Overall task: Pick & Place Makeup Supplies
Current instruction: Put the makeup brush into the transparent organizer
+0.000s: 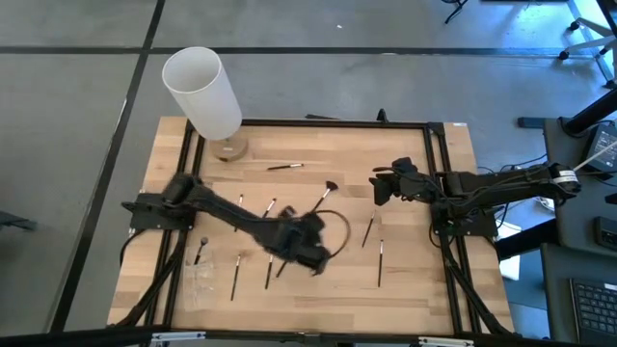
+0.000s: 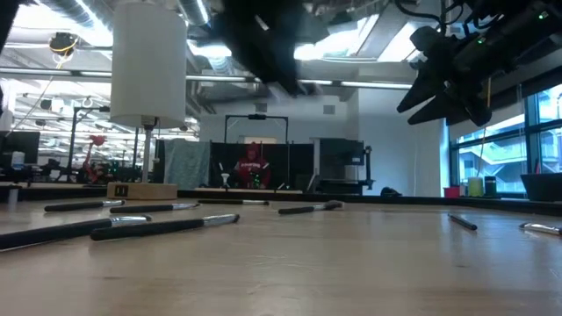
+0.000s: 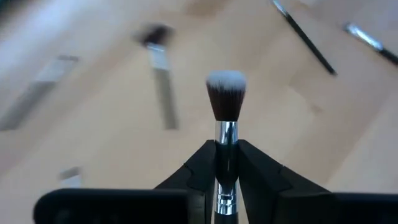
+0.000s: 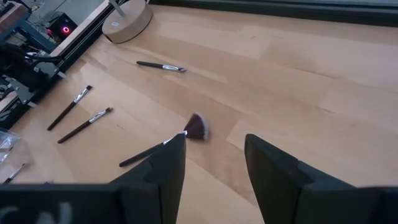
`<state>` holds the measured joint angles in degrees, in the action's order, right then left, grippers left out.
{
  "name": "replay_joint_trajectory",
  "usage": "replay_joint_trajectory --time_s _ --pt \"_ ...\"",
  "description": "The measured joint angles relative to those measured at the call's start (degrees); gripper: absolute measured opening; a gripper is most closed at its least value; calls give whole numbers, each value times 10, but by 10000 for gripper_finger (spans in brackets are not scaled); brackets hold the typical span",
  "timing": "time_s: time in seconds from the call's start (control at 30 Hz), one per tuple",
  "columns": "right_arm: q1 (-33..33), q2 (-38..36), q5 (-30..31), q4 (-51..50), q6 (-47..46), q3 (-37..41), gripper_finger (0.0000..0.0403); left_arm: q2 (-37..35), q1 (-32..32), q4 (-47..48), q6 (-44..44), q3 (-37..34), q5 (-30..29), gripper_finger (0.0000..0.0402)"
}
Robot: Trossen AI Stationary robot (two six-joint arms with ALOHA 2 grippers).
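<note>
Brush (image 3: pixel 226 99) with a fluffy head sits pinched in the left pincer (image 3: pixel 227 163) above the table (image 1: pixel 415 289). The right pincer (image 4: pixel 214 165) hangs spread over a fan brush (image 4: pixel 197 126).

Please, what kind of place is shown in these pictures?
Probably a robotics lab or open workshop: a pale wooden table in a black metal frame, ceiling strip lights, and equipment racks in the room behind.

Matt pale wood table (image 1: pixel 405 280); shiny metal-ferruled brush (image 3: pixel 226 112).
</note>
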<state>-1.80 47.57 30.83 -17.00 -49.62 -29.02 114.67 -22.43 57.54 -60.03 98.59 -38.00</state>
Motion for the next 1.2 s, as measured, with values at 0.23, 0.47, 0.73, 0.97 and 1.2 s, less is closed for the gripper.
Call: replay_joint_trajectory --time_s 0.23,0.47,0.73,0.97,1.2 --pt "1 0 0 7 4 0 165 -71 -97 274 -220 0 -105 50" --pt "1 0 0 23 4 0 165 -104 -203 326 -334 -48 -121 54" --pt "1 12 1 43 6 0 165 -145 -287 325 -415 -156 -82 52" --pt "1 18 0 51 11 0 165 -197 -324 324 -502 -249 -18 52" --pt "1 18 0 58 21 0 165 -253 -367 325 -559 -309 -18 51"
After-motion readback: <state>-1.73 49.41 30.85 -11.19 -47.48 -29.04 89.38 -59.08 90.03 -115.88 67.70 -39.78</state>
